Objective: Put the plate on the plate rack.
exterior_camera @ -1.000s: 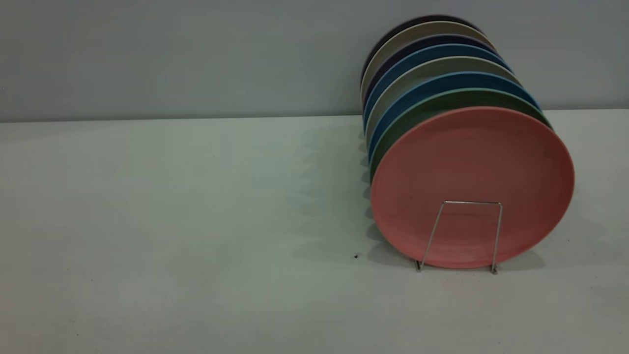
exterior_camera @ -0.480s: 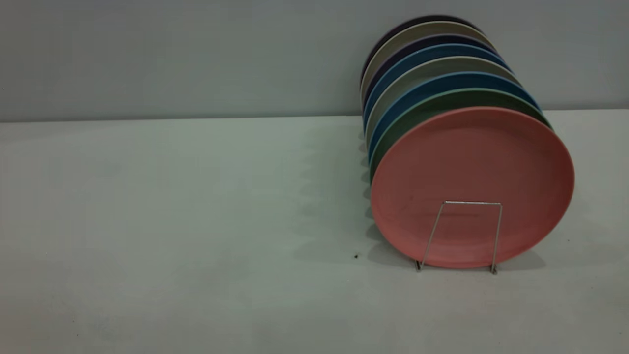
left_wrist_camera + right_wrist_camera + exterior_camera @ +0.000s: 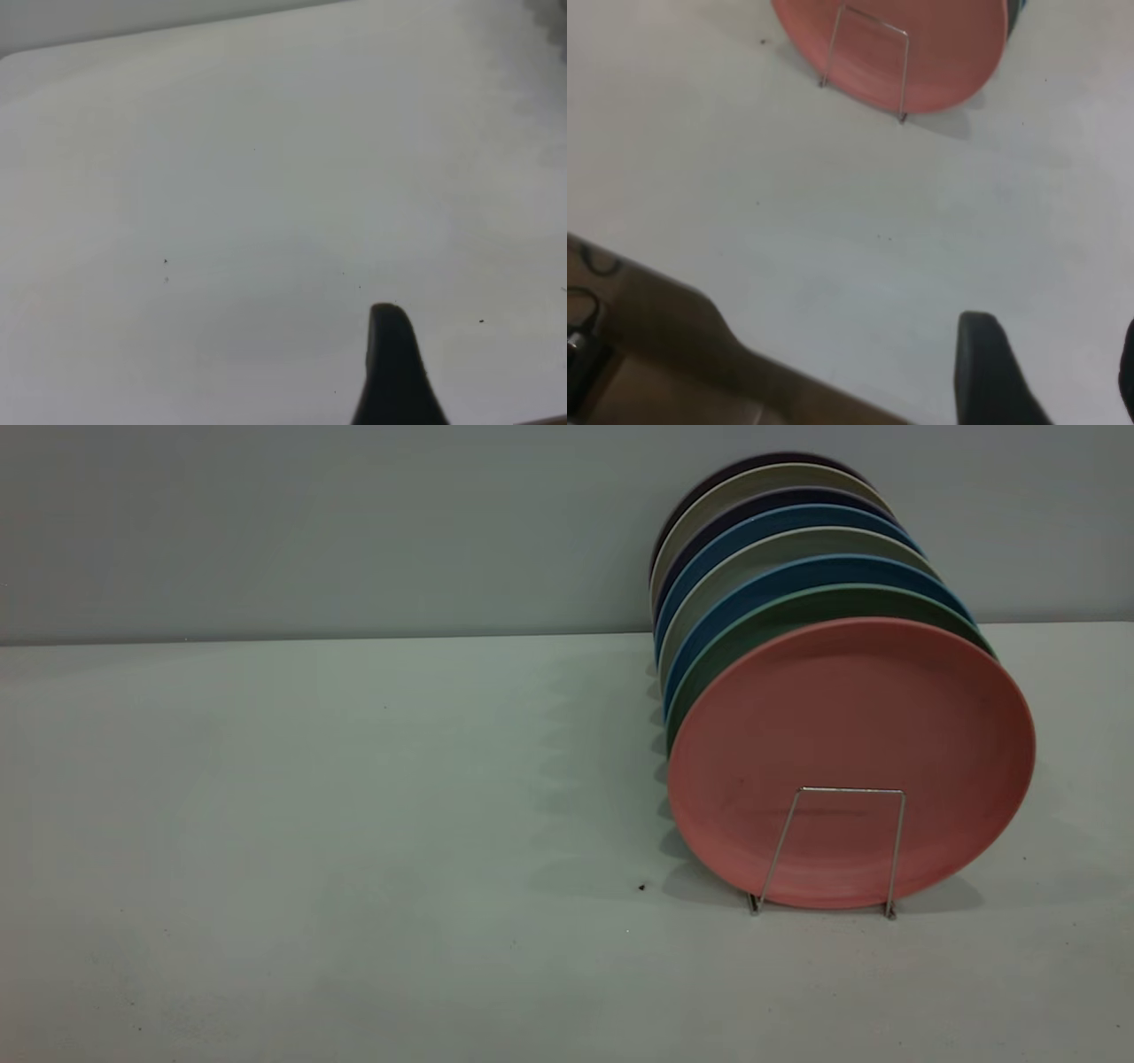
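Observation:
The salmon-pink plate (image 3: 850,708) stands on edge in the front slot of the silver wire plate rack (image 3: 850,789), at the table's right. It leans back against the row of plates behind it. The right wrist view also shows the plate (image 3: 939,53) and the rack's front loop (image 3: 873,22), some way off. My right gripper (image 3: 1054,341) is open and empty over bare table near the front edge. My left gripper (image 3: 483,354) is over bare table, with one dark finger (image 3: 390,354) showing and nothing beside it. Neither gripper shows in the exterior view.
Behind the pink plate stand a teal-green plate (image 3: 797,607), blue plates (image 3: 797,571) and several grey and dark ones. The grey wall (image 3: 354,531) rises behind the table. In the right wrist view a brown surface (image 3: 656,354) with a black cable (image 3: 580,336) lies beyond the table edge.

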`<state>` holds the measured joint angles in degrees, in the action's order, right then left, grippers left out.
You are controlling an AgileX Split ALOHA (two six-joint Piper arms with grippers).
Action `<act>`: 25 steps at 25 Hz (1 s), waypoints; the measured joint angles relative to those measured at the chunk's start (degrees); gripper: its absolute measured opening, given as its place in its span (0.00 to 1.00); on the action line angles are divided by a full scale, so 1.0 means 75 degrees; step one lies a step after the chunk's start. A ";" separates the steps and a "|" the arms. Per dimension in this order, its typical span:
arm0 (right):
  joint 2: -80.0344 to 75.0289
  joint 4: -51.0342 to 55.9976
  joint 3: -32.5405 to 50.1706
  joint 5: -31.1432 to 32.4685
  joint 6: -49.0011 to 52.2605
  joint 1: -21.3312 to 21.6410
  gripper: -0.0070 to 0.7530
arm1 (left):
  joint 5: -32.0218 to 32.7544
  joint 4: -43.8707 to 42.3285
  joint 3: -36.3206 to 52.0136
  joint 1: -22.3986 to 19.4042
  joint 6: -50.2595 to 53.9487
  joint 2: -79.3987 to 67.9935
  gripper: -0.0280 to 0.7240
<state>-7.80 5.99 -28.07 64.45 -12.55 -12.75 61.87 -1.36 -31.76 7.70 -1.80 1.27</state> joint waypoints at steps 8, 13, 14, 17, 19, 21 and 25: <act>0.0070 0.0000 0.0070 0.0033 0.0082 0.0000 0.48 | -0.0146 -0.0013 0.0319 0.0000 0.0007 0.0000 0.73; 0.0070 0.0000 0.0070 0.0040 0.0112 0.0000 0.43 | 0.0217 -0.0013 0.0431 0.0000 0.0007 0.0000 0.73; 0.0070 0.0000 0.0070 0.0040 0.0129 0.0000 0.42 | 0.0259 -0.0013 0.0465 0.0000 0.0007 0.0000 0.73; 0.0070 0.0000 0.0070 0.0049 0.0136 0.0000 0.38 | 0.0319 0.0021 0.0485 0.0000 0.0100 0.0000 0.73; 0.0070 0.0000 0.0070 0.0049 0.0136 0.0000 0.35 | 0.0357 0.0049 0.0517 0.0000 0.0145 0.0000 0.73; 0.0070 0.0000 0.0070 0.0051 0.0144 0.0000 0.33 | 0.0359 0.0059 0.0517 0.0000 0.0153 0.0000 0.73; 0.0070 0.0000 0.0070 0.0057 0.0144 0.0000 0.32 | 0.0368 0.0062 0.0517 0.0000 0.0153 0.0000 0.73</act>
<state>-7.28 5.99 -27.54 64.88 -11.47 -12.75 64.62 -0.90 -27.88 7.70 -0.65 1.27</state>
